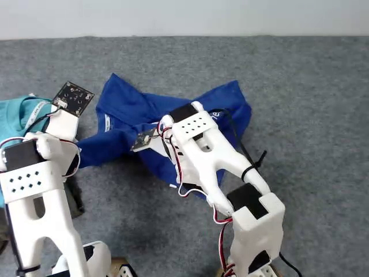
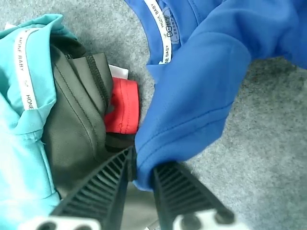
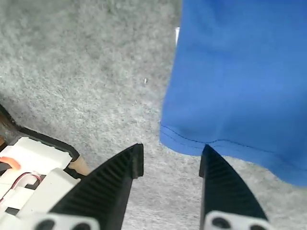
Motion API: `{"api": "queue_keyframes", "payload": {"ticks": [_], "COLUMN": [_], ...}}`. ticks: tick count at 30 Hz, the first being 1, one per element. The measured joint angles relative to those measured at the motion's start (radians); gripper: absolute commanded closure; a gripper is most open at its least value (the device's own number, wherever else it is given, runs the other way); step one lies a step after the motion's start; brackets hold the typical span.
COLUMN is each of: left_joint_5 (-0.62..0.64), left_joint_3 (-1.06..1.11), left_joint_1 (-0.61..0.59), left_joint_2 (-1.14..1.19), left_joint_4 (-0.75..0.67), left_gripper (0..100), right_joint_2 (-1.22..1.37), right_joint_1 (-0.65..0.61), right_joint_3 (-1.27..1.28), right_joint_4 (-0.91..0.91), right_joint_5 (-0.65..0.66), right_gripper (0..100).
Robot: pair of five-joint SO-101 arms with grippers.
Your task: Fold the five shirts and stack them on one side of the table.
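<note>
Blue shirt lies crumpled and unfolded near the middle of the grey table, collar toward the left side and one sleeve stretched out to the left. Left gripper is pinched on the end of that sleeve, blue cloth bunched between its two ribbed fingers. Just beside the sleeve sits a heap at the table's left edge: teal shirt outermost, olive garment lapping against it, red garment tucked between the olive one and the blue collar. None of the heap looks neatly folded. Right gripper hangs low over the blue shirt's near hem, fingers spread and holding nothing. The hem edge lies at the tip of one finger; contact cannot be told.
</note>
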Motion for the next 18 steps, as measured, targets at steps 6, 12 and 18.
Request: {"api": "queue_keyframes", "payload": {"ticks": [6, 12, 18], "left_joint_5": [0.0, 0.0, 0.0], "left_joint_3": [0.0, 0.0, 0.0], "left_joint_1": [0.0, 0.0, 0.0], "left_joint_2": [0.0, 0.0, 0.0], "left_joint_4": [0.0, 0.0, 0.0], "left_gripper": [98, 98, 98], "right_joint_2": [0.11, 0.213, 0.276], "right_joint_1": [0.002, 0.028, 0.031], "right_joint_3": [0.0, -0.002, -0.035], "right_joint_4": [-0.005, -0.04, -0.068], "right_joint_5": [-0.003, -0.023, -0.04], "right_gripper": [78.9, 78.9, 78.9]}}
